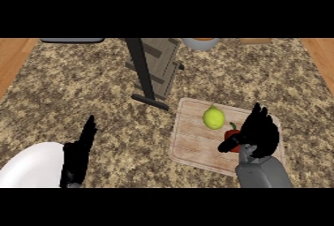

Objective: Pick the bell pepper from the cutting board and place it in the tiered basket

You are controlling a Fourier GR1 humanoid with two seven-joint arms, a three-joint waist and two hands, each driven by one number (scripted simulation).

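At lower right, the red bell pepper (pixel 233 140) was within reach of the right hand (pixel 259 132), fingers not yet curled round it; a grasp, then a lift toward the tiered basket (pixel 157 66) was called for.

Open granite counter (pixel 85 88) lies between cutting board (pixel 195 145) and tiered basket (pixel 153 62); the basket's dark post (pixel 145 75) (with its foot) stands between.

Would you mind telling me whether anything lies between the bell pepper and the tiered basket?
Yes: the lemon sits on the cutting board just up-left of the bell pepper, roughly toward the tiered basket. The right robot hand is already over the pepper.
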